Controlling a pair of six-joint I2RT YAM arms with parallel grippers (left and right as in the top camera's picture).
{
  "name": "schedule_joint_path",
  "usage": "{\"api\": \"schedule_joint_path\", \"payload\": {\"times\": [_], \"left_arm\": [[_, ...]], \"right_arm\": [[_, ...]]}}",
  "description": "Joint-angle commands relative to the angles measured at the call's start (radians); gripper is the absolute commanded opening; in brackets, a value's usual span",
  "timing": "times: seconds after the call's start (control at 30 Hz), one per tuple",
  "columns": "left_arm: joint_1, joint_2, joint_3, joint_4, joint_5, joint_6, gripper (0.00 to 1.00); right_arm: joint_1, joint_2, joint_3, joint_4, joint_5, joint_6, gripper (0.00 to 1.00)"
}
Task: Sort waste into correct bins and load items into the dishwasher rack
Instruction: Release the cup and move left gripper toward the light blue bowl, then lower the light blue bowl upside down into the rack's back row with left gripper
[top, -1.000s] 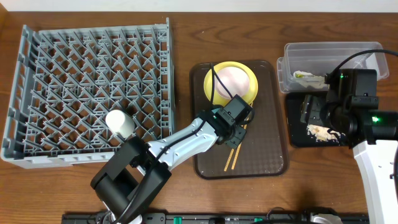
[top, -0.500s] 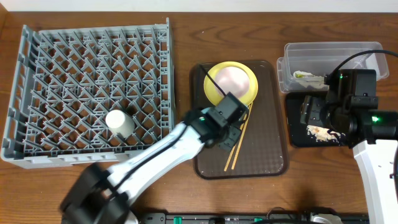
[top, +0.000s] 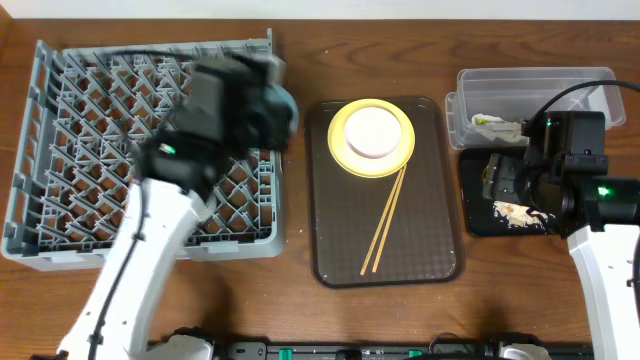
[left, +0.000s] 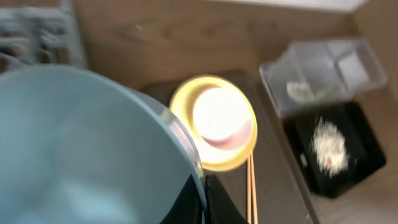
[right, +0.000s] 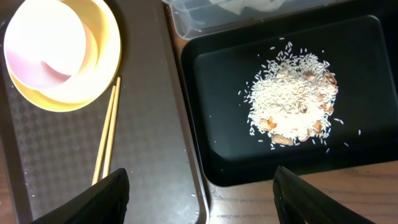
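My left gripper (top: 268, 108) is shut on the rim of the light-blue bowl (top: 285, 104) and holds it over the far right corner of the grey dishwasher rack (top: 90, 150). In the left wrist view the bowl (left: 81, 149) fills the left side, pinched between the jaws (left: 203, 194). The yellow plate (top: 345, 155) carries the white bowl (top: 372, 131). Two chopsticks (top: 385, 220) lie below it. My right gripper (right: 199, 199) is open above the black tray (right: 217, 155), which holds rice crumbs (right: 289, 99). The wrapper (top: 495, 124) lies in the clear tub (top: 535, 82). The cup is hidden.
The plate and chopsticks lie on a large brown serving tray (top: 425, 240) in the middle of the wooden table. The clear tub sits at the far right, and the black tray (top: 478, 215) lies just in front of it. The rack fills the left side.
My left arm has swung from the brown tray up and left to the rack's far right corner, carrying the light-blue bowl. The cup in the rack is now covered by the arm. The right arm has not moved.
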Motion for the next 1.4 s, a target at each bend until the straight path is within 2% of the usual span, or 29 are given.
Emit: {"api": "schedule_joint_path", "payload": {"times": [0.0,0.07,0.17,0.33,0.5,0.7,0.77,1.1,1.37], "left_arm": [[0.068,0.069,0.166,-0.069,0.068,0.046,0.06],[0.089,0.13,0.258,-0.131,-0.014,0.045,0.06],[0.105,0.216,0.339,-0.164,0.014,0.05,0.06],[0.15,0.33,0.363,-0.099,0.249,0.097,0.06],[0.232,0.396,0.363,-0.017,0.401,0.097,0.06],[0.312,0.484,0.363,0.117,0.792,0.092,0.06],[0.329,0.515,0.363,0.13,0.86,0.089,0.06],[0.421,0.693,0.362,0.129,0.973,0.039,0.06],[0.483,0.757,0.362,0.129,0.988,0.033,0.06]], "right_arm": [[-0.006,0.002,0.01,-0.001,0.006,-0.001,0.72],[-0.006,0.002,0.01,-0.001,0.006,-0.001,0.72],[-0.006,0.002,0.01,-0.001,0.006,-0.001,0.72],[-0.006,0.002,0.01,-0.002,0.006,-0.001,0.72],[-0.006,0.002,0.01,-0.001,0.007,-0.001,0.72],[-0.006,0.002,0.01,0.011,0.006,-0.001,0.72],[-0.006,0.002,0.01,0.01,0.006,-0.001,0.72],[-0.006,0.002,0.01,0.006,0.006,-0.001,0.72],[-0.006,0.002,0.01,0.001,0.006,-0.001,0.72]]}}
